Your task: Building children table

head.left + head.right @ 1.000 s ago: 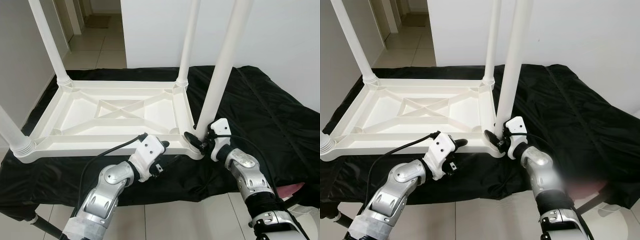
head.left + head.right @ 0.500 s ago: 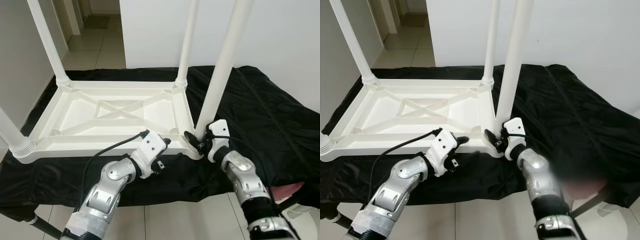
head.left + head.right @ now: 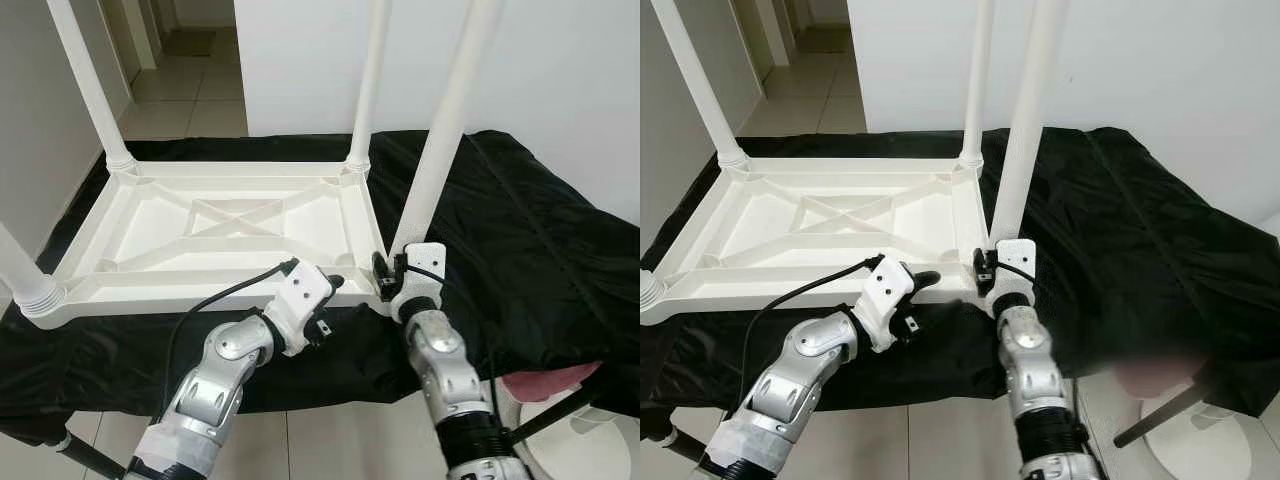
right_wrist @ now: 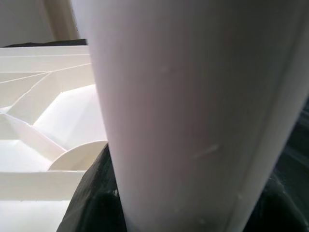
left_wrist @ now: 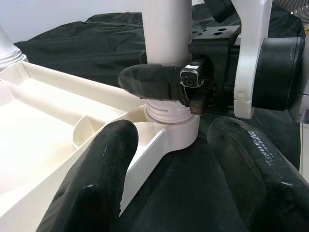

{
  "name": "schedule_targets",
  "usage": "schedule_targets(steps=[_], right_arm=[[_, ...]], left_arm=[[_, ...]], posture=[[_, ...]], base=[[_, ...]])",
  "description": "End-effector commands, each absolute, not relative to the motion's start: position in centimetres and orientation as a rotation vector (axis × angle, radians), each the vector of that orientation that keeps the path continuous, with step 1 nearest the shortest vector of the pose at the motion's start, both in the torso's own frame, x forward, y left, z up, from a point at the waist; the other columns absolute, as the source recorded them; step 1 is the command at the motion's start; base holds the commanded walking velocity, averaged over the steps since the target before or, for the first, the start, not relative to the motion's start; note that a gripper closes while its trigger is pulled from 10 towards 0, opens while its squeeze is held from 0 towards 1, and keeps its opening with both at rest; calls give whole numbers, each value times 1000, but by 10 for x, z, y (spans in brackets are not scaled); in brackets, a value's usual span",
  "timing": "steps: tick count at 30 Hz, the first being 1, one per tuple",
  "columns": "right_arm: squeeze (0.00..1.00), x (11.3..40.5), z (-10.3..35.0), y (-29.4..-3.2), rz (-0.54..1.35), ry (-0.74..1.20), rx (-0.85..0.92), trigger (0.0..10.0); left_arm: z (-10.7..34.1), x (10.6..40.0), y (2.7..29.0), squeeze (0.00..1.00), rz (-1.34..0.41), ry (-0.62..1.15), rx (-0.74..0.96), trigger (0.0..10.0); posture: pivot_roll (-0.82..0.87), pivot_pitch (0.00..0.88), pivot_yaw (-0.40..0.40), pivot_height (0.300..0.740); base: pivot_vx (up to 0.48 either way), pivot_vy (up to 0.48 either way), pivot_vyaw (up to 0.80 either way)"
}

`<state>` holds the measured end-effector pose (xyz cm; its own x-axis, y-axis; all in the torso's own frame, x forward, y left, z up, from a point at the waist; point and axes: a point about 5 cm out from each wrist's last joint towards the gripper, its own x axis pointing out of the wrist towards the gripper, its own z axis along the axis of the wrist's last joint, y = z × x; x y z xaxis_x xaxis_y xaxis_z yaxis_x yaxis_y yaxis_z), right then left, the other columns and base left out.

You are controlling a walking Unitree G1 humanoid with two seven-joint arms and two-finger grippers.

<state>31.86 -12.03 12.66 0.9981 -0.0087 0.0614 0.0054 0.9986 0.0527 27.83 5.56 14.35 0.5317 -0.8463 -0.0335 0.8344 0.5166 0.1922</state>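
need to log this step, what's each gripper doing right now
Left gripper: open, fingers pointing towards the table frame's corner socket, not gripping.
Right gripper: shut on the near right table leg just above the socket.

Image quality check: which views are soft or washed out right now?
Right wrist view: table leg so close it is a soft, blurred white mass. Left wrist view: own fingers blurred, right gripper on the leg sharp. Eye views: evenly lit, crisp but for a blurred patch at lower right in the right one; tabletop bright, not blown out.

Upturned children's table moulded in smooth white plastic, faintly glossy, its legs likewise, black cloth matt and creased, arm shells of brushed silver metal, fingers of glossy black rubber, floor tiles pale and shiny.
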Motion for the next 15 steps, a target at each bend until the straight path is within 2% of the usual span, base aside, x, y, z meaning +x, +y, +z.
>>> schedule_targets(steps=[1,11,12,13,14,15], right_arm=[[0,316,127,-122,-92,-65,126,10000],[0,310,124,-112,-84,-43,144,10000],[145,310,126,-112,-73,-54,151,10000],[145,310,127,-111,-57,-62,166,10000],[1000,308,131,-108,3,-96,204,10000],[1000,306,138,-107,47,-138,240,10000]], left_arm=[[147,281,59,0,-953,-82,197,10000],[148,280,65,0,-942,-79,202,10000],[147,281,65,0,-940,-79,204,10000],[148,282,65,0,-937,-80,207,10000],[148,282,65,0,-933,-82,204,10000],[150,283,64,0,-929,-87,200,10000]], posture=[[-2,0,19,740],[12,0,15,740],[13,0,11,740],[12,0,11,740],[12,0,11,740],[12,0,11,740]], base=[[0,0,0],[0,0,0],[0,0,0],[0,0,0],[0,0,0],[0,0,0]])
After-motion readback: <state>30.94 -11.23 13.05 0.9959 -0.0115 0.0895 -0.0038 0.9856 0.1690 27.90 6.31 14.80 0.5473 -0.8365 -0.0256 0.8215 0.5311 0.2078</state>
